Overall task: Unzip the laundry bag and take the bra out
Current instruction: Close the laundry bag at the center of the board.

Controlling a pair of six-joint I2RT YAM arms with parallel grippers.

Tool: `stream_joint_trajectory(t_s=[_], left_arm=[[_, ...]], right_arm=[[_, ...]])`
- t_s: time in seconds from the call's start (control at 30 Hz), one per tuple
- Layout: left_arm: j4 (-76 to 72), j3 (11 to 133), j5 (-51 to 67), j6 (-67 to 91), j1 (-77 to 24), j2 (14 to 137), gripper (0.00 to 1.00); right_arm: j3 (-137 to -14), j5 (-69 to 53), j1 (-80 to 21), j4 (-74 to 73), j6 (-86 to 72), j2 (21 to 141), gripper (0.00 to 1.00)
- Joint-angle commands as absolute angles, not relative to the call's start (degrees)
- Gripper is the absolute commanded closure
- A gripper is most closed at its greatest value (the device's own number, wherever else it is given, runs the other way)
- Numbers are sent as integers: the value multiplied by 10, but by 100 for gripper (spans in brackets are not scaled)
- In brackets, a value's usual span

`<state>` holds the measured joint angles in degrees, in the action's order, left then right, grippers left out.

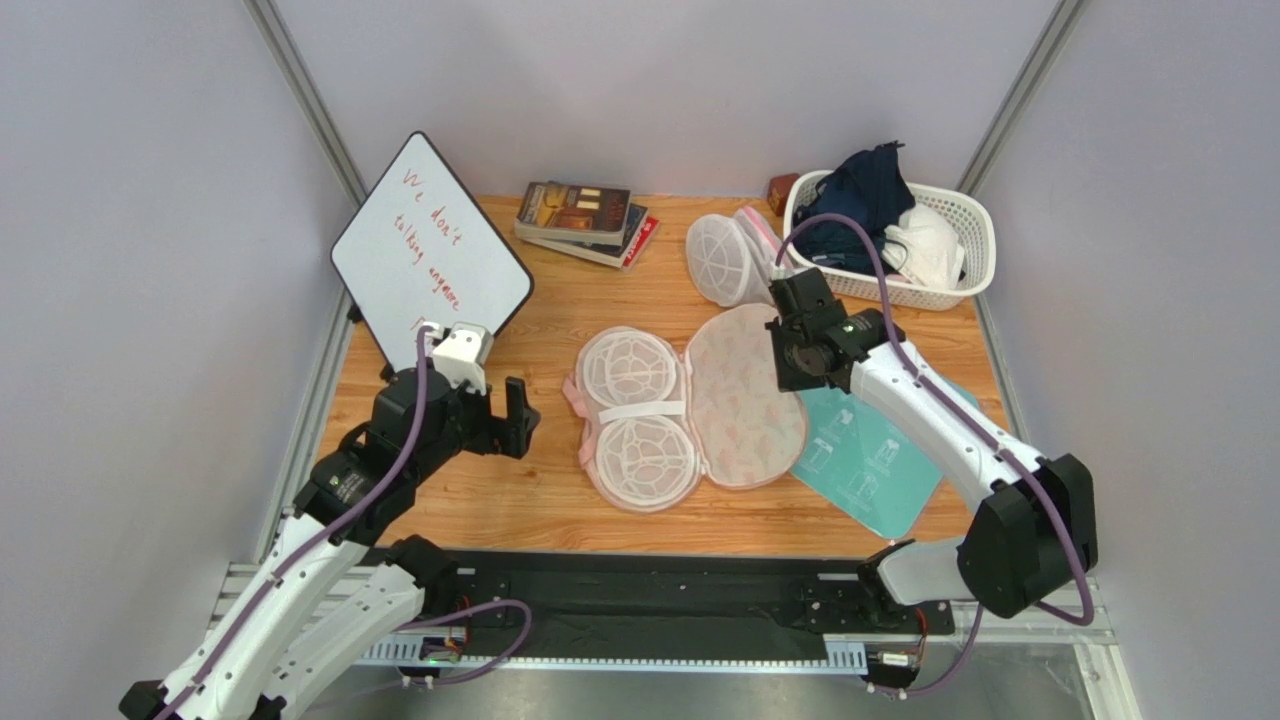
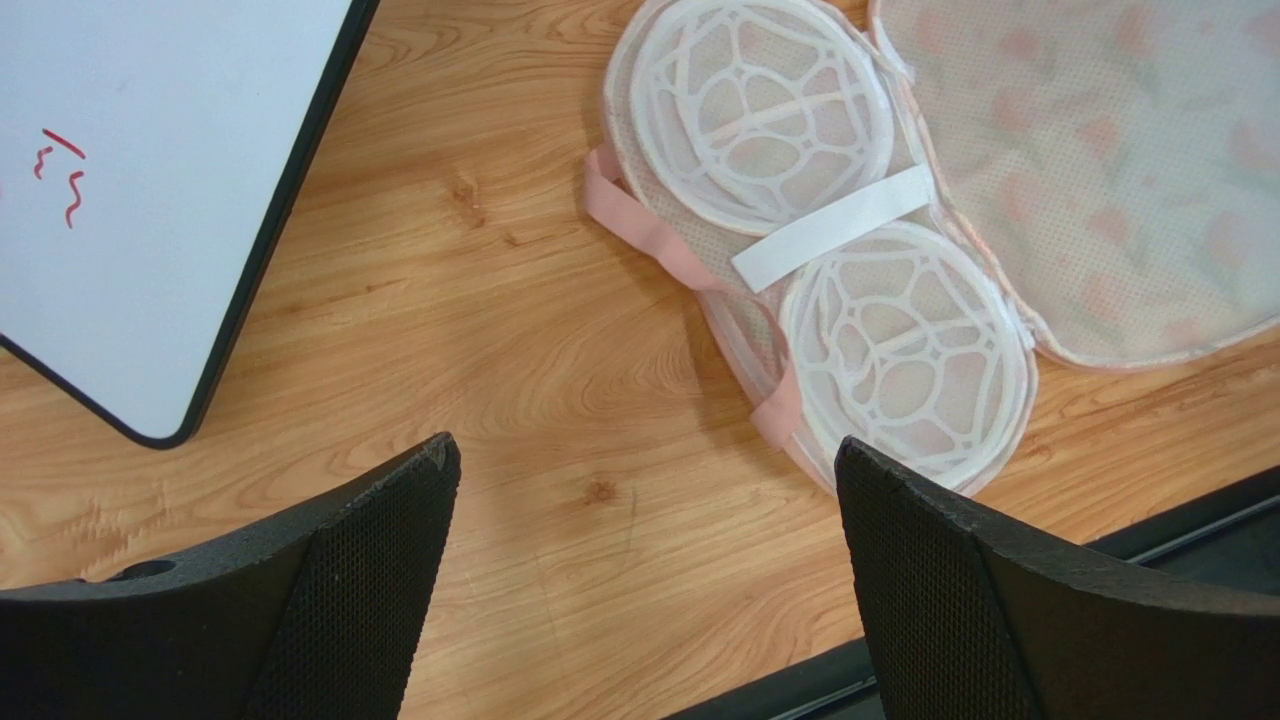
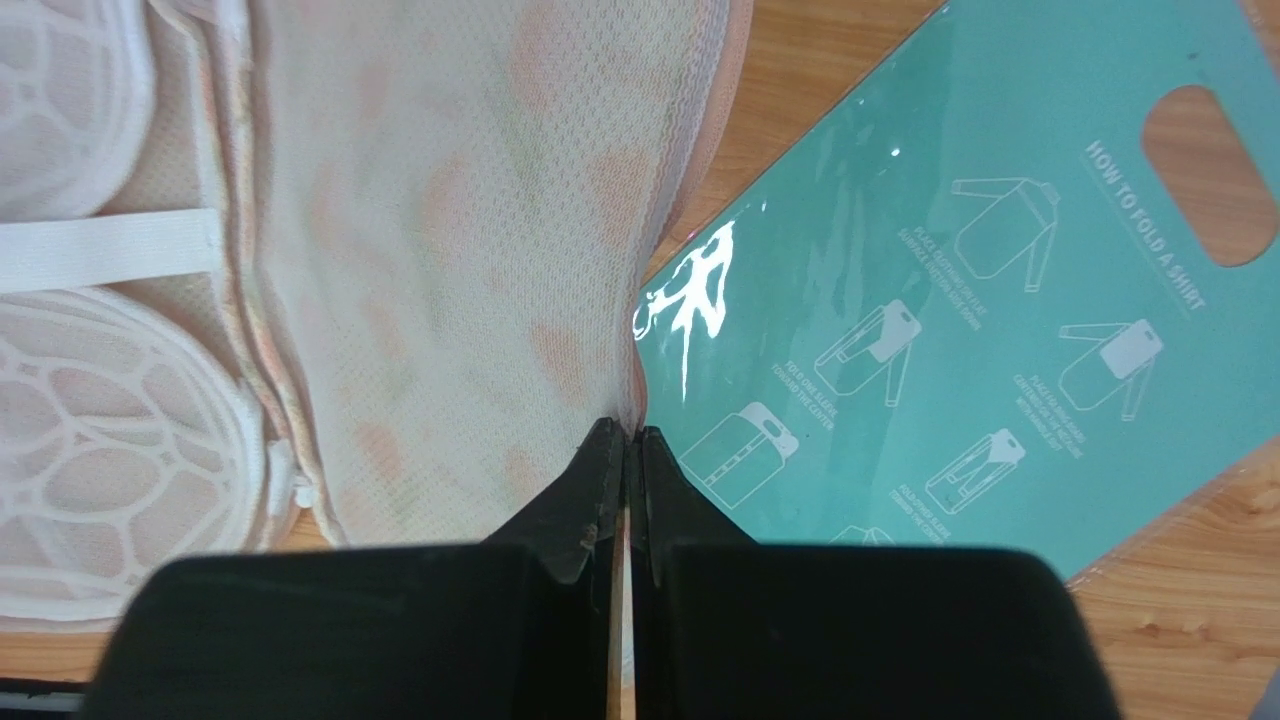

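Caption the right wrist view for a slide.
Right gripper, shut, at the edge of the opened laundry bag, beside a teal folding board.

Arms: the left arm (image 1: 323,593) and the right arm (image 1: 939,413) are alike, with white shells and black joint housings.
Cables: a purple cable (image 1: 864,248) runs along each arm.
Left wrist: a white boxy housing (image 1: 458,348).
Left gripper (image 2: 646,447): broad black fingers (image 2: 361,600) with inner faces finely mesh-textured.
Right gripper (image 3: 624,450): a matt black block body with fingers (image 3: 579,510) tapering to thin tips.
Right base joint (image 1: 1029,533): bulky, rounded and black.
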<state>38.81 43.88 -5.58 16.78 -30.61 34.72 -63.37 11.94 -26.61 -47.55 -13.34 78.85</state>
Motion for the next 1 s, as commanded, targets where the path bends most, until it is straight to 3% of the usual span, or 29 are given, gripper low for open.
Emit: stream_joint_trajectory(t_s=[0.0,0.3,0.57,0.97], left_arm=[[378,440,-45,170,-302,343,0],[377,439,-42,169,-302,336,0],[376,439,-38,170,-302,339,0],[378,438,-35,170,-302,339,0]], right_arm=[[-706,158,-267,-529,-106,753,100],[-779,154,-274,-561,-98,770,100],[-773,154,-371,-513,-161,780,100],[-802,165,-461,-496,-210,888,100]])
